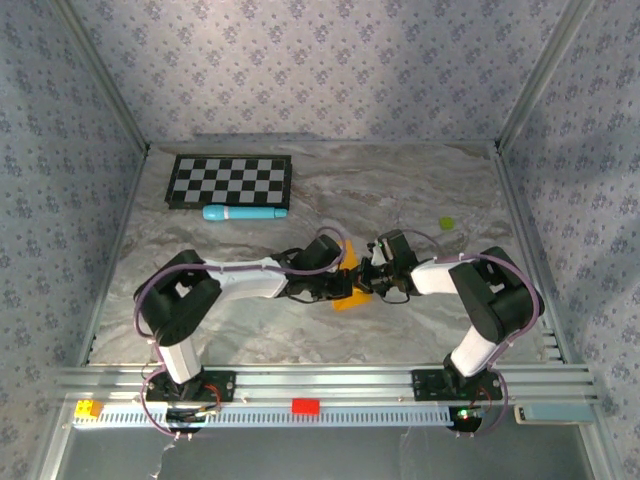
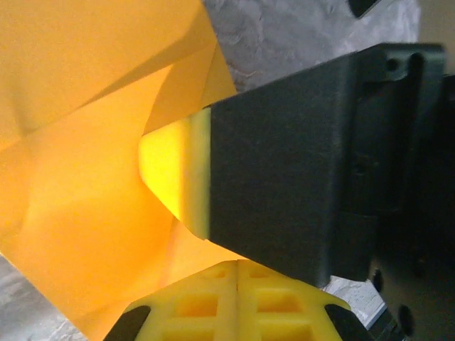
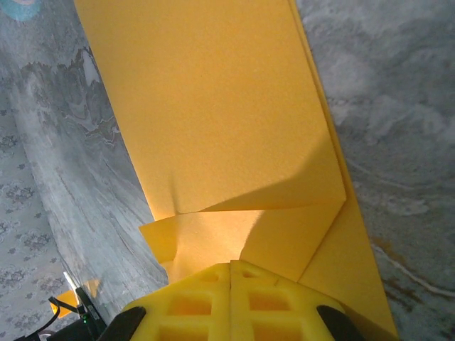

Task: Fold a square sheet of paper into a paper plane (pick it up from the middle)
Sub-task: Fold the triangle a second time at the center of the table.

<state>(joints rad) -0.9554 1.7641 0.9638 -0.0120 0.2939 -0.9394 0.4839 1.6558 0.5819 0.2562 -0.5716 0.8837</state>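
Observation:
The orange paper (image 1: pixel 348 300) is folded into a creased, layered shape and sits mid-table between my two arms. My left gripper (image 1: pixel 345 283) and right gripper (image 1: pixel 370 272) meet over its middle. In the left wrist view the paper (image 2: pixel 85 213) has several creases, and my left gripper (image 2: pixel 238 264) is shut with the paper's edge at its tips. The right gripper's black finger with its yellow pad (image 2: pixel 178 170) presses close beside it. In the right wrist view a long folded panel of the paper (image 3: pixel 213 106) runs away over the table, and my right gripper (image 3: pixel 230 264) is shut on a folded flap.
A black-and-white checkerboard (image 1: pixel 230 180) lies at the back left, with a light-blue cylinder (image 1: pixel 244 213) just in front of it. A tiny yellow-green bit (image 1: pixel 447 223) sits at the right rear. A red block (image 1: pixel 305 405) and a yellow block (image 1: pixel 88 408) rest on the front rail.

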